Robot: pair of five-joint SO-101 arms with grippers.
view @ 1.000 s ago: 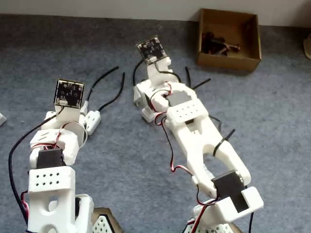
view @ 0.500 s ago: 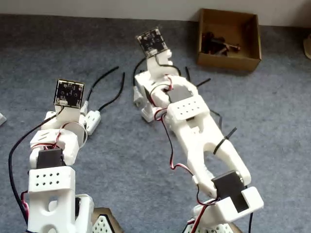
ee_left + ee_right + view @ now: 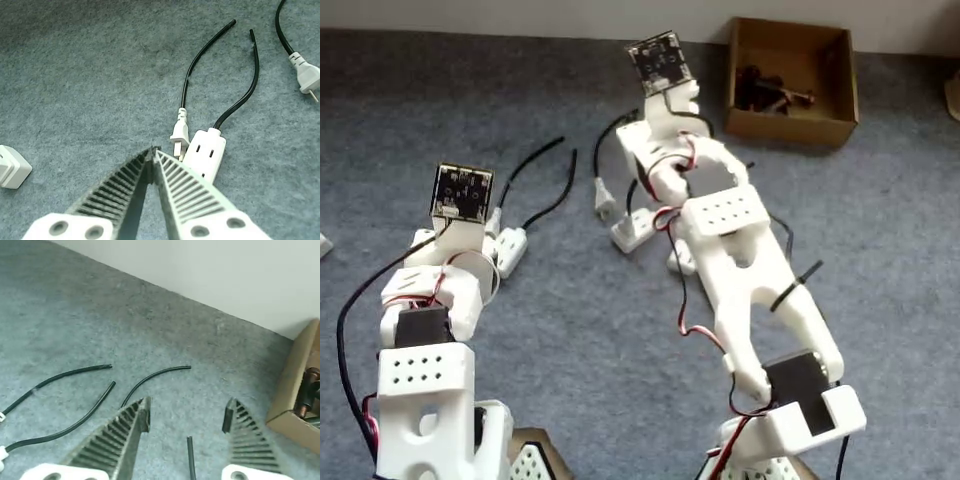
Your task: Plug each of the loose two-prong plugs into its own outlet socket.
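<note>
Grey-blue carpet (image 3: 880, 250), short-piled, as the working surface, running from the near edge to a pale wall (image 3: 520, 12) along the far side.

Right arm (image 3: 750, 290), white with red and black wiring, stretched from the near right toward the far centre. Right claw (image 3: 188, 407) partly open, gripping nothing, pointed toward the far side over carpet and cut cord ends, with the box off to its right.

Left arm (image 3: 425, 340), white, at the near left, reaching less far. Left claw (image 3: 152, 151) closed, ribbed fingers pressed tip to tip with nothing between, tips just beside the first plug.

Cardboard box (image 3: 790, 128), open-topped, at the far right close to the wall, with small dark parts (image 3: 770, 92) inside.

First socket (image 3: 206, 155), white, flat on the carpet just right of the left arm's wrist. First plug (image 3: 179, 134), white, lying loose just beside it on the left, prongs toward the near side, not inserted.

Second socket (image 3: 635, 228), white, at the centre, just left of the right arm. Second plug (image 3: 603, 195), white, loose on the carpet just beyond it on the far left, not inserted.

Two black cords (image 3: 545, 160), leading from the first plug and first socket toward the far side, each ending in a cut tip.

Small white block (image 3: 12, 167) at the left edge of the carpet, well apart from the rest.
</note>
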